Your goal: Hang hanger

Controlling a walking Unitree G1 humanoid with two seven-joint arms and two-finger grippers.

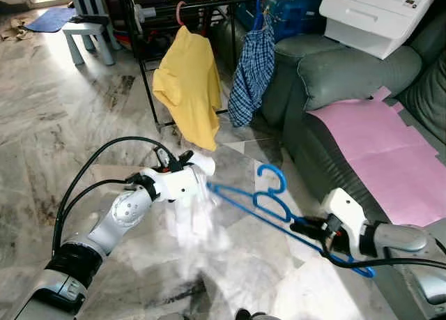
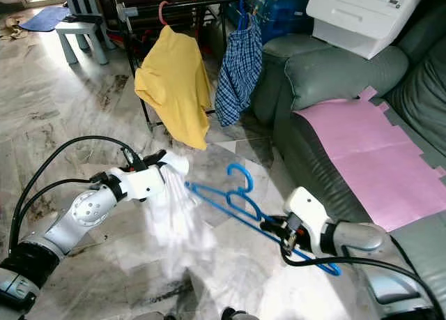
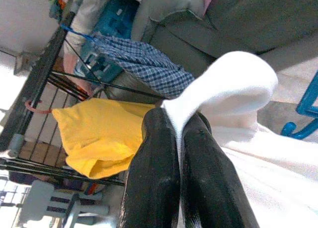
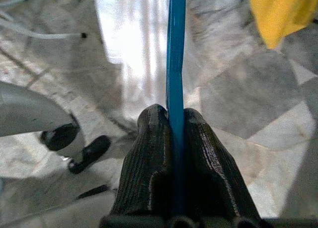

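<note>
A blue plastic hanger (image 1: 268, 203) hangs in the air above the marble floor, its hook pointing up. My right gripper (image 1: 301, 229) is shut on the hanger's sloping arm, right of the hook. My left gripper (image 1: 182, 161) is shut on a white cloth (image 1: 196, 219), which droops below it, blurred, and touches the hanger's left end. In the left wrist view the cloth (image 3: 233, 89) bulges out between the two black fingers (image 3: 154, 173). A black clothes rack (image 1: 209, 3) stands behind, with a yellow shirt (image 1: 188, 86) and a blue checked garment (image 1: 251, 69) hanging on it.
A grey-green sofa (image 1: 348, 76) with a pink sheet (image 1: 376, 142) runs along the right. A white printer (image 1: 380, 13) sits on the sofa's back. A grey stool (image 1: 87, 27) and a blue mat (image 1: 49, 19) are at far left. Black cables (image 1: 97, 166) loop beside my left arm.
</note>
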